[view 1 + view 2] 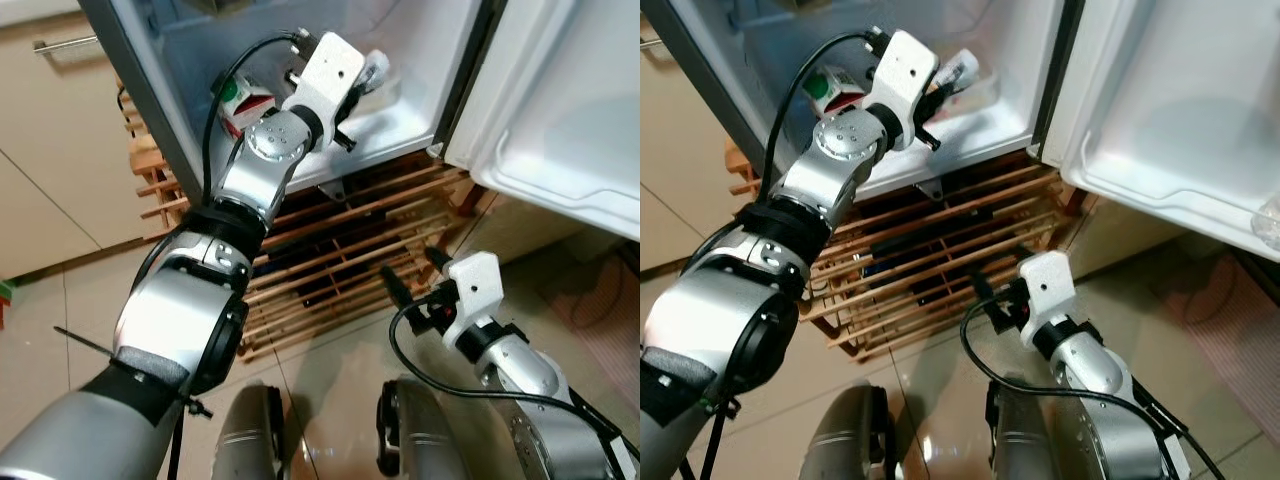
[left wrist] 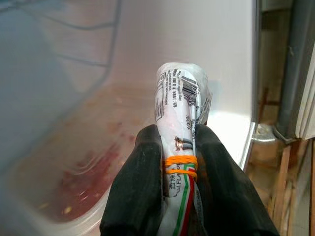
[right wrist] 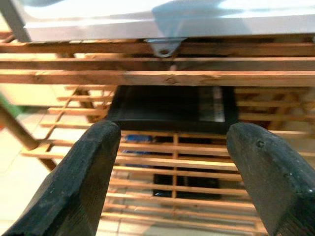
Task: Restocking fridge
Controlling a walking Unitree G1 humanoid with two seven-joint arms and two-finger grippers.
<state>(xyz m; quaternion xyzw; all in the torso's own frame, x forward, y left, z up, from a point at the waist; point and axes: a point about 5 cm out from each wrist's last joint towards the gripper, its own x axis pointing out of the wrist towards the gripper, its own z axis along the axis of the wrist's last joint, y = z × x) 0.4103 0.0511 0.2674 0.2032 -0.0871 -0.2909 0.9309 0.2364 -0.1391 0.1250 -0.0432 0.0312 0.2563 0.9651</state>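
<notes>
Inside fridge (image 1: 420, 90), left hand (image 2: 179, 162) gripping packet (image 2: 181, 93), side wall near

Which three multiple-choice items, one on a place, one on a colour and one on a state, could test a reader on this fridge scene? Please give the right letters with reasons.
1. Where is the left gripper?
A. inside the open white fridge
B. down by the tiled floor
C. on the fridge door shelf

2. What colour is the rubber band around the rolled white printed plastic packet?
A. blue
B. orange
C. black

3. How stands the right gripper?
A. shut on a packet
B. shut on a wooden slat
C. open, holding nothing

Key: 1 A, as the left arm reaches over the fridge's lower compartment floor. 2 B, as the left wrist view shows an orange band between the black fingers. 3 C, as its fingers stand wide apart before the slatted wooden rack.
</notes>
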